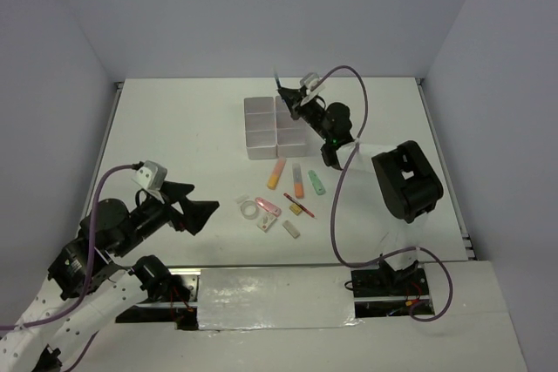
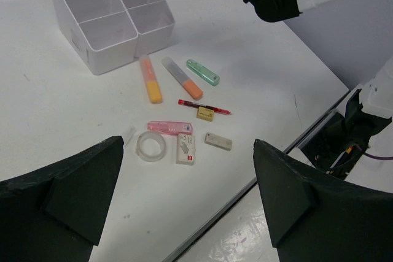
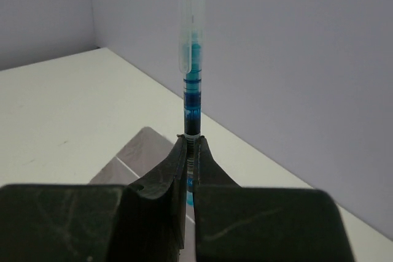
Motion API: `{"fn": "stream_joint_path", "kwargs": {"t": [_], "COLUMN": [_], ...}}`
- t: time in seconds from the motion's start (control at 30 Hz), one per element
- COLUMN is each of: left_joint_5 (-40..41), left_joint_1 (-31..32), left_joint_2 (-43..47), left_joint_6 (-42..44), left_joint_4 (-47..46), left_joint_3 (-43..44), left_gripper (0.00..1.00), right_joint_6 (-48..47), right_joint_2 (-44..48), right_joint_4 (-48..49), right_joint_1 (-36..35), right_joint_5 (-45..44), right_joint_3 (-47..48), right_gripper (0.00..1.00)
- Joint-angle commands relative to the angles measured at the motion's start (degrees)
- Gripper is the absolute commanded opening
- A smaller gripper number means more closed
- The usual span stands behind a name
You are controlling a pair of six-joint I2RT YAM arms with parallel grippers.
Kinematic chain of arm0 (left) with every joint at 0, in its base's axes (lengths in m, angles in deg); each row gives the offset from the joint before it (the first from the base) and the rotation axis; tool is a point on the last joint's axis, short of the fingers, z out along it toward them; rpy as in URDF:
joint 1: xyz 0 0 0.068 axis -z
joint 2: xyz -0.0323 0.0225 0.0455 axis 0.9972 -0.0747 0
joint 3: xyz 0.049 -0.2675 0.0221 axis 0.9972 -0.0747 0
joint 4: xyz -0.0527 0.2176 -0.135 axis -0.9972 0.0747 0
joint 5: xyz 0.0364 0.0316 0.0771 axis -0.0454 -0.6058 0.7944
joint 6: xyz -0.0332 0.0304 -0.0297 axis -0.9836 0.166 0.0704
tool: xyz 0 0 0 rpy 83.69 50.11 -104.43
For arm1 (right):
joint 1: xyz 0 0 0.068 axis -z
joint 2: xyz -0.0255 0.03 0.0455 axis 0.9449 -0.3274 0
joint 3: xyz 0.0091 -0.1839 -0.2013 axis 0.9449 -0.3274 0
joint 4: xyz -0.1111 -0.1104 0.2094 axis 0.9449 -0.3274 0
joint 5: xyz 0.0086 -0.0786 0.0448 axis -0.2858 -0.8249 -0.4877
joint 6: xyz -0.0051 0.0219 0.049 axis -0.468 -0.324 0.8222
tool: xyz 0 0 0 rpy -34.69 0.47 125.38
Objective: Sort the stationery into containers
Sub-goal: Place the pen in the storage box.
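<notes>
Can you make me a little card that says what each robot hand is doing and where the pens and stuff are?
Right gripper: shut on a thin blue pen with clear cap, above the white six-box plastic organiser
Left gripper: open, holding nothing
Lying on the table: orange highlighter, green highlighter, thin red pen, clear tape ring
Boxes: visible ones look empty

containers (image 2: 105, 59): white plastic, smooth
blue pen (image 3: 192, 84): translucent glossy plastic cap
tape ring (image 2: 140, 148): clear, glossy
table (image 1: 174, 145): white, matt
</notes>
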Motion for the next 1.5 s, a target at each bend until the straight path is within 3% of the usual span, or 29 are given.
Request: {"fn": "stream_joint_path", "kwargs": {"t": [0.0, 0.27, 0.63, 0.9, 1.27, 1.47], "left_joint_5": [-1.2, -2.4, -3.9, -4.0, -4.4, -4.8], "left_joint_1": [-0.2, -0.2, -0.2, -0.7, -0.7, -0.8], "left_joint_2": [0.8, 1.2, 1.2, 0.8, 1.4, 1.5], "left_joint_6": [1.5, 2.0, 2.3, 2.6, 2.7, 3.0], "left_joint_4": [-2.7, -3.3, -3.6, -3.6, -3.8, -3.9], "left_joint_3": [-0.4, -0.7, -0.8, -0.6, -0.8, -0.8], "left_gripper": [0.99, 0.99, 0.99, 0.99, 0.99, 0.99], "right_joint_6": [-0.8, 0.7, 0.9, 5.0, 5.6, 5.4], "right_joint_2": [-3.4, -8.0, -9.9, -9.5, -10.9, -11.1], "right_joint_4": [3.1, 2.7, 3.8, 7.0, 3.0, 2.8], "right_joint_1": [0.8, 3.3, 4.5, 5.1, 6.0, 6.0], "right_joint_5": [2.2, 3.4, 3.3, 4.8, 5.4, 5.8], "right_joint_3": [6.0, 10.7, 8.5, 5.1, 8.0, 8.2], "right_gripper": [0.00, 0.00, 0.00, 0.10, 0.13, 0.30]}}
